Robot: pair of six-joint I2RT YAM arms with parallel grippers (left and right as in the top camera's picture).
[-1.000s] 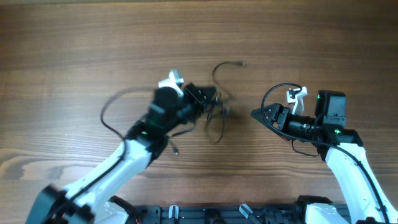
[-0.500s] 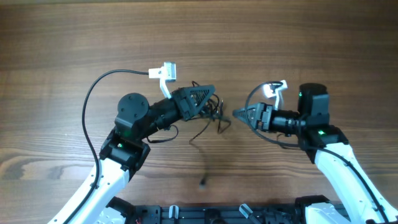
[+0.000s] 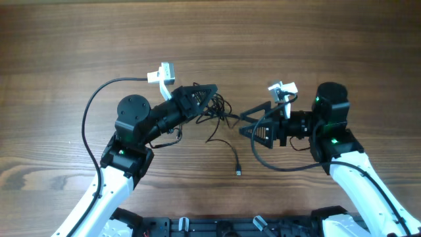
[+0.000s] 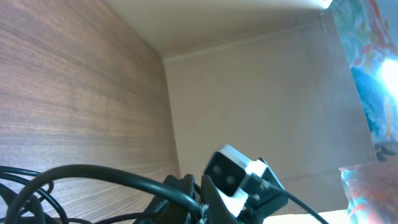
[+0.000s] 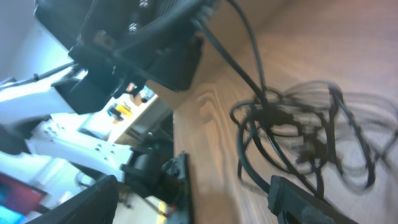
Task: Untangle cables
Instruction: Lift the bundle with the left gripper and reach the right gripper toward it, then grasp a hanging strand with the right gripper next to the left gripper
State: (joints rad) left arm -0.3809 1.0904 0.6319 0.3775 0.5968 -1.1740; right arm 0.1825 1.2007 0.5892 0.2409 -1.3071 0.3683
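Right pincer [image 3: 241,124] has opened beside the cables [image 3: 221,113].

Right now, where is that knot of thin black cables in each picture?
Overhead: the cable tangle is at centre, by the left gripper.
Left wrist: black loops at bottom left, likely part of it.
Right wrist: centre-right, on the wood.
Shared landmark: the left gripper holding it, the dark block at top left in the right wrist view.

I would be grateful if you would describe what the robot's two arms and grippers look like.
The left arm and right arm share white links, black cylindrical joints and small green lights. The left gripper and right gripper are black with tapering triangular fingers, each with a white fitting behind it. A thick black wire loops beside each arm.
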